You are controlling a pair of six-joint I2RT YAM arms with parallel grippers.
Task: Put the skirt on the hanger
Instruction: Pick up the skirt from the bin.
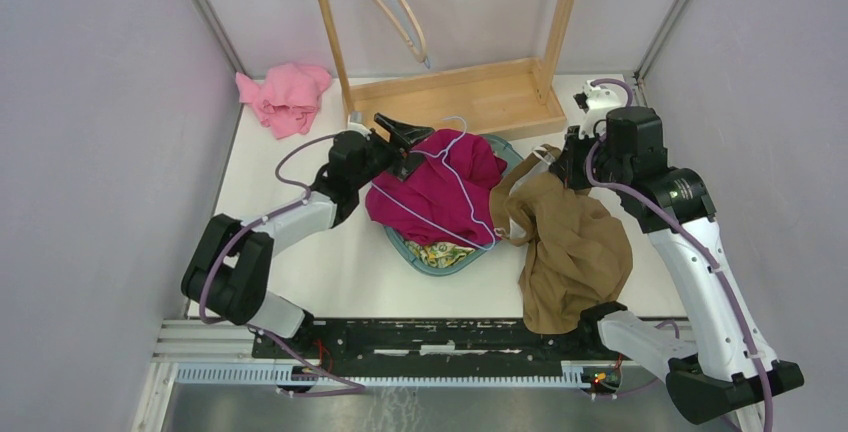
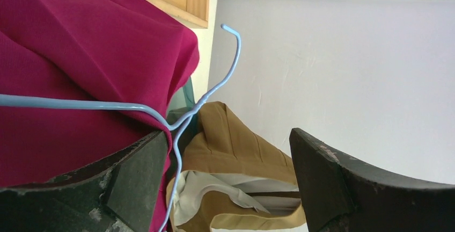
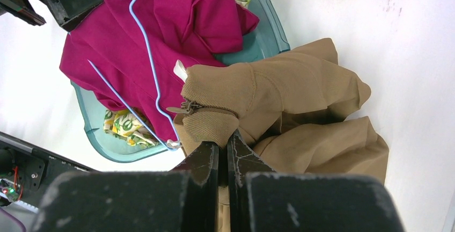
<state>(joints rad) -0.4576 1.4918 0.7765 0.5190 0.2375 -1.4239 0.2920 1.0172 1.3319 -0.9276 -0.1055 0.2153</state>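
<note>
Not yet hung — the skirt [image 3: 300,87] is heaped beside the basket [image 3: 268,33], waistband pinched by the clamped right gripper [image 3: 222,149]; the hanger [image 2: 80,103] is flanked, ungripped, by the left gripper [image 2: 228,135], jaws spread wide.

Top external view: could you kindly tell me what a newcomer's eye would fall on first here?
The magenta garment heaped on a teal tub at the table's centre, with a light blue wire hanger lying across it, stands out first. Just right of it sprawls a tan skirt, its waistband pinched in the shut right gripper, while the left gripper stands open beside the hanger's hook.
</note>
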